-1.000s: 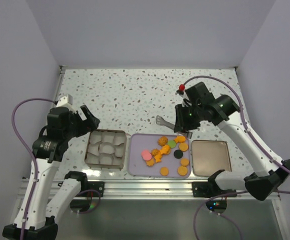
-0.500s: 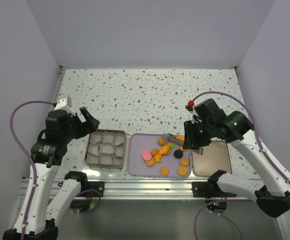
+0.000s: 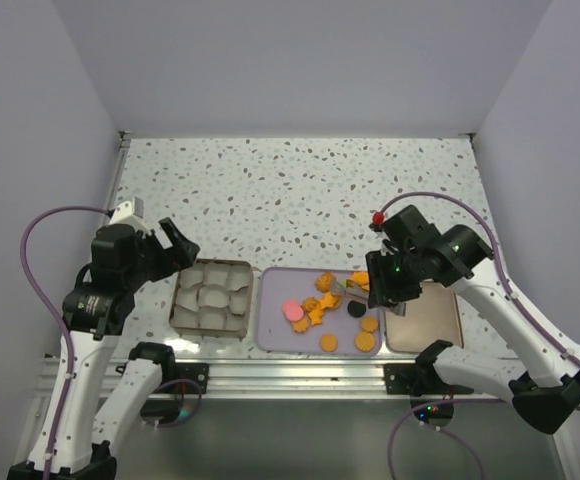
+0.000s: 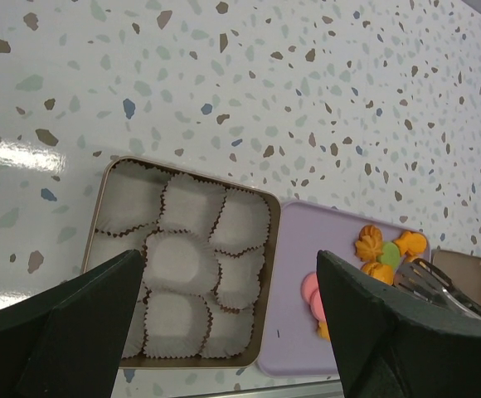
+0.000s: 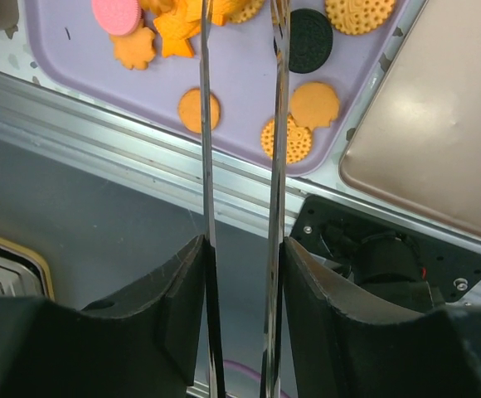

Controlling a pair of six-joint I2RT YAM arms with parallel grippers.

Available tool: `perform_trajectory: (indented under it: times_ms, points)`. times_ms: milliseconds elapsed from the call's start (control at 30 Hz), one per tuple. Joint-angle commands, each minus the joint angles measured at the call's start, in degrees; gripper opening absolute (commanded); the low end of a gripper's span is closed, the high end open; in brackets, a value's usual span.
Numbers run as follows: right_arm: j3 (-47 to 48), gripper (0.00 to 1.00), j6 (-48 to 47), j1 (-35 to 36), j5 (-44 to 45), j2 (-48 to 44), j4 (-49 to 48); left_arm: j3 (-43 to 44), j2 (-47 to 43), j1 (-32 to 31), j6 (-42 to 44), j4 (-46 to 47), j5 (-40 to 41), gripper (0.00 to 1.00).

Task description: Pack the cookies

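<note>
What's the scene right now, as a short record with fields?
cookies: small orange, pink, green and black pieces, all on the lilac plastic tray
box: square brown tin of white paper cups, none filled
left gripper: open, above the tin
right gripper: shut on long metal tongs, tips among the cookies
tan metal lid: right of tray

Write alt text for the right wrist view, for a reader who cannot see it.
Thin metal tongs, held in the right end effector, reach up over a purple tray of scattered cookies: mostly orange, one black, one pink. A tan tin lies beside the tray.
</note>
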State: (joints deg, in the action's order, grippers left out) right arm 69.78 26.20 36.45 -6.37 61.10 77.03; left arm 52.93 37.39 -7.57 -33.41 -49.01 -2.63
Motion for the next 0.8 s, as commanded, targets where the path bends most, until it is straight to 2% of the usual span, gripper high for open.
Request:
perform_trajectory:
  times_ms: [0,767]
  points:
    - [-0.5,0.44,0.7,0.4,0.7,0.6,2.6,0.1,-0.6,-0.2,0.6,-0.9,-0.4,0.91]
    - [-3.9,0.45,3.7,1.9,-8.3,3.3,-6.3,0.8,-2.6,-0.2,1.7,-4.3,1.8,0.92]
